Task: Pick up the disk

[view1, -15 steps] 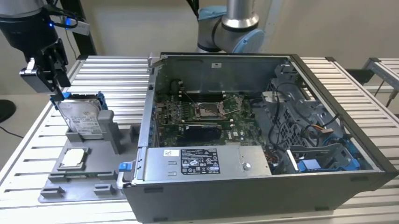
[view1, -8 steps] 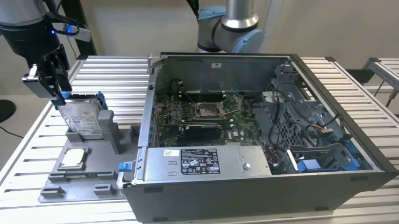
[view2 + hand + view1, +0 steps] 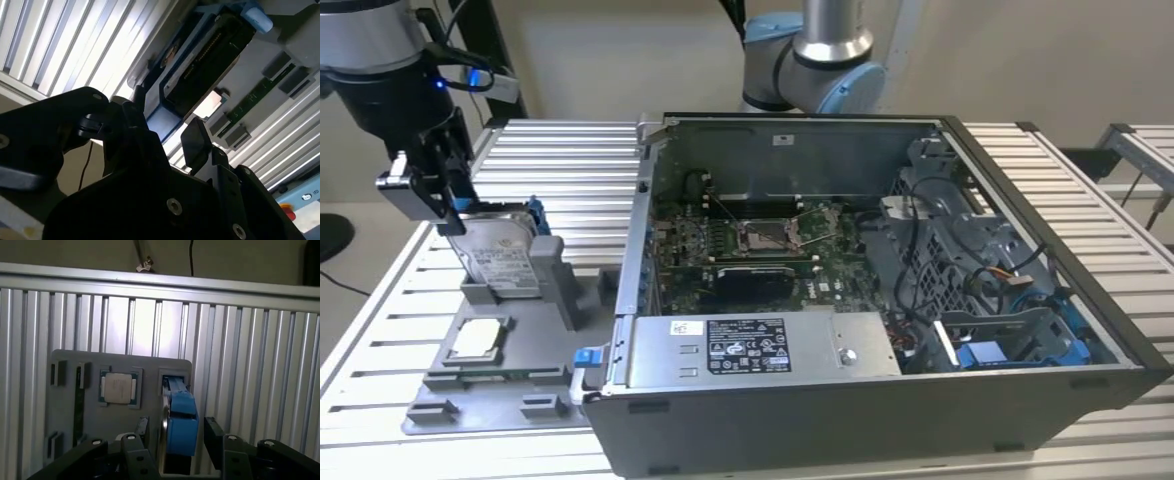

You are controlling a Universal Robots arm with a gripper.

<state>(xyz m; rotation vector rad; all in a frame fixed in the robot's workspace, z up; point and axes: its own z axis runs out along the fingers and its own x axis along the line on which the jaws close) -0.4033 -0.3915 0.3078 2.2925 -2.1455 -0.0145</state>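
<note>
Claw [image 3: 177,425]: held open, astride the upper edge of the disk [image 3: 500,252] without evident contact. The disk was stood on edge in the grey fixture [image 3: 520,400] on the counter [image 3: 574,150], to the exterior view's left of the computer case [image 3: 881,400]. It was judged rigid, dense, smooth-faced and shock-sensitive, and best pinched across its flat faces near the top.

We find the exterior view softly and evenly lit from above. The ribbed aluminium table [image 3: 1067,200] reads pale with no hard shadows, and only the inside of the open computer case [image 3: 787,160] sinks into dimness. In the second wrist view we face strong backlight: the slats [image 3: 75,45] burn out to white glare and the gripper [image 3: 165,122] is a near-black silhouette. In the first wrist view the slats gleam brightest at centre, while the disk [image 3: 181,420] keeps its true colour.
</note>
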